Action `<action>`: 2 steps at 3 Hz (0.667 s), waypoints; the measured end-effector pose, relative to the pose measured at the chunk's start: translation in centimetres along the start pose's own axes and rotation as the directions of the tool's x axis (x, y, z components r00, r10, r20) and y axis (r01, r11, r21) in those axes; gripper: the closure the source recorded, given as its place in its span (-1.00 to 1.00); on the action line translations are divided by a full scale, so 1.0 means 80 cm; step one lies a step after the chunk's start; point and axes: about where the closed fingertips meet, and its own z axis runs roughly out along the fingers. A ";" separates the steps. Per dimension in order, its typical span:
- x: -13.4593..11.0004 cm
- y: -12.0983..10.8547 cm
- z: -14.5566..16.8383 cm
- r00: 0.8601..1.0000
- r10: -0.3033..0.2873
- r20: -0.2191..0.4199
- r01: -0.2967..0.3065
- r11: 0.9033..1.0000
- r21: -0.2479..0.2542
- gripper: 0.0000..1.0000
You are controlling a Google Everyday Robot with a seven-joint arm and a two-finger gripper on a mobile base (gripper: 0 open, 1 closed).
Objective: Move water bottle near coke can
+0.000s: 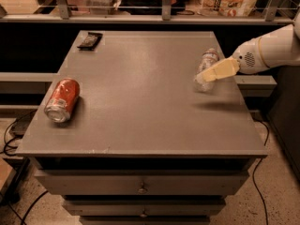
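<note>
The water bottle (206, 62), small, clear and crinkled with a white cap, lies on the grey table (140, 107) near its right edge. The coke can (62, 100), red with a silver rim, lies on its side at the table's left edge. My gripper (205, 75) reaches in from the right, its cream fingers (220, 70) over the near end of the bottle and partly covering it. The arm (267, 48) comes from the right side.
A small flat black object (89, 40) lies at the table's far left corner. Drawers are below the front edge. A shelf with packages runs behind the table. Cables lie on the floor at left and right.
</note>
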 end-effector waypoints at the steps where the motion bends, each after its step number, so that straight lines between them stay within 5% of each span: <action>1: 0.000 -0.002 0.021 0.999 0.037 0.019 -0.037 0.999 -0.027 -1.00; 2: -0.003 0.000 0.042 0.999 0.041 0.004 -0.041 0.998 -0.038 -1.00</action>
